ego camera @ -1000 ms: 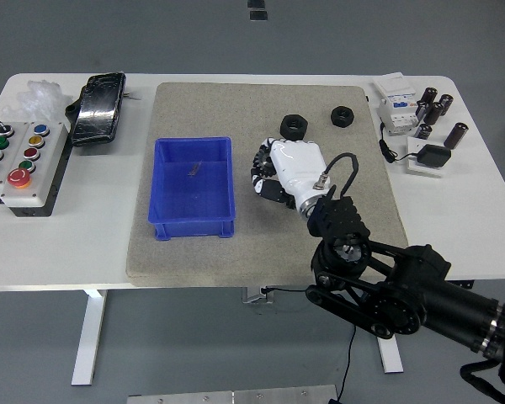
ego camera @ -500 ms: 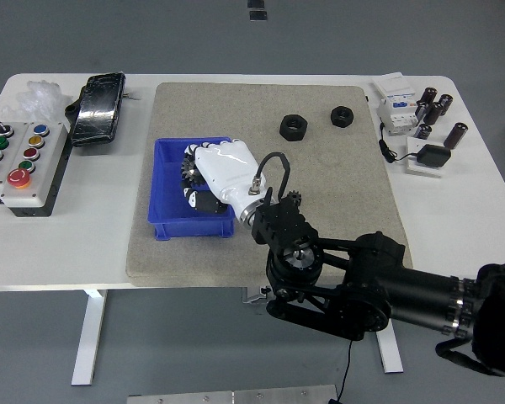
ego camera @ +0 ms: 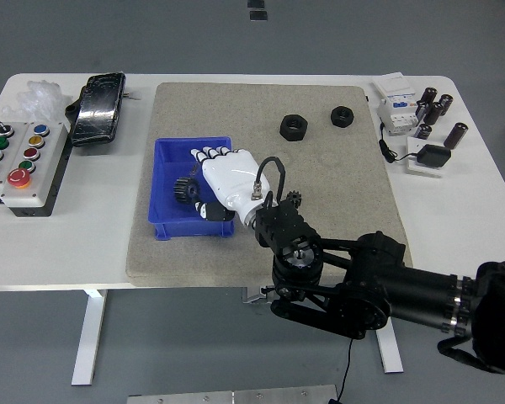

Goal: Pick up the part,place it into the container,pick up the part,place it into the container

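1. One black gear (ego camera: pixel 183 188) now lies inside the blue container (ego camera: pixel 165 160), left of the white right hand (ego camera: pixel 227 178); half a second ago it sat tucked in the curled fingers over the bin.
2. The gear rests near the bin's middle, tipped up on its edge, its toothed rim facing left. Being round, it has no clear long axis.
3. The hand has loosened since the earlier frame: the fingers (ego camera: pixel 209 154) are now stretched out toward the bin's far wall, spread and holding nothing, while the thumb side sits low near the bin's right front corner. The hand is just beside the gear; whether it touches the gear cannot be told.
4. The hand's place over the right half of the bin is almost unchanged from half a second ago, whereas a second ago it was well to the right, over the grey mat (ego camera: pixel 337 194), closed on the gear.
5. The black right arm (ego camera: pixel 353 282) comes in from the lower right, crossing the table's near edge.
6. Two black nuts (ego camera: pixel 292 126) lie on the mat's far part, well apart from the bin, unmoved across all frames.
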Controlling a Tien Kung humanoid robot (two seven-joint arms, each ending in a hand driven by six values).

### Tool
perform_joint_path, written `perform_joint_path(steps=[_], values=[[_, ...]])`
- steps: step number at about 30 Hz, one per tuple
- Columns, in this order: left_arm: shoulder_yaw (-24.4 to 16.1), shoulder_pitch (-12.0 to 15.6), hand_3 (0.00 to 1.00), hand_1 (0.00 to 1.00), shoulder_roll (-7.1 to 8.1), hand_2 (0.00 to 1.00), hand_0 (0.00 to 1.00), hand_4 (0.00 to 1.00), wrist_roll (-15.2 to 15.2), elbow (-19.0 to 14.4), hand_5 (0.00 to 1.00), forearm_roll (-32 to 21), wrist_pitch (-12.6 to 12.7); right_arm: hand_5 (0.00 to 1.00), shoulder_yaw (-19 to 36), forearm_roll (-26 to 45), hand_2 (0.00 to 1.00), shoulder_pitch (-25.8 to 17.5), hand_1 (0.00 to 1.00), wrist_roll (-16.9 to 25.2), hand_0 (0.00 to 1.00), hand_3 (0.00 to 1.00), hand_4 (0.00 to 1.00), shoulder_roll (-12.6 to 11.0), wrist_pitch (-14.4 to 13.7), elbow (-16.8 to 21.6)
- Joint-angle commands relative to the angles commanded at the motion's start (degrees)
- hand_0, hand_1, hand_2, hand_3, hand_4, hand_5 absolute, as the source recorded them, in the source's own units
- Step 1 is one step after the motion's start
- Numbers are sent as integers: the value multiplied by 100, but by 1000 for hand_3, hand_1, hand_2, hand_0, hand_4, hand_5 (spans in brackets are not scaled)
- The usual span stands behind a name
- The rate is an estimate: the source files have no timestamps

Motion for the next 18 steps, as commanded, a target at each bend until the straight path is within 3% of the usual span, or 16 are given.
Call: perform_joint_path(steps=[7, 8, 14, 15, 18], values=[[-54, 17, 634, 578, -21, 548, 666, 600, -31, 0, 476, 86, -7, 501, 708, -457, 918, -472, 850, 0, 643, 960, 833, -8, -383, 164], [-55, 26, 634, 576, -29, 548, 665, 599, -29, 0, 471, 87, -7, 467, 828, -504, 856, -553, 790, 0, 550, 941, 809, -30, -389, 142], [-123, 61, 634, 576, -54, 548, 665, 599, -9, 0, 471, 179, -12, 467, 1461, -407, 856, -939, 790, 0, 550, 941, 809, -123, -223, -260], [-119, 57, 633, 574, -55, 548, 665, 599, -16, 0, 471, 180, -14, 447, 1512, -391, 823, -997, 739, 0, 457, 934, 800, -125, -199, -321], [-80, 38, 633, 574, -54, 548, 665, 599, -46, 0, 471, 157, -19, 447, 1596, -349, 823, -1145, 739, 0, 457, 934, 800, -150, -120, -475]])
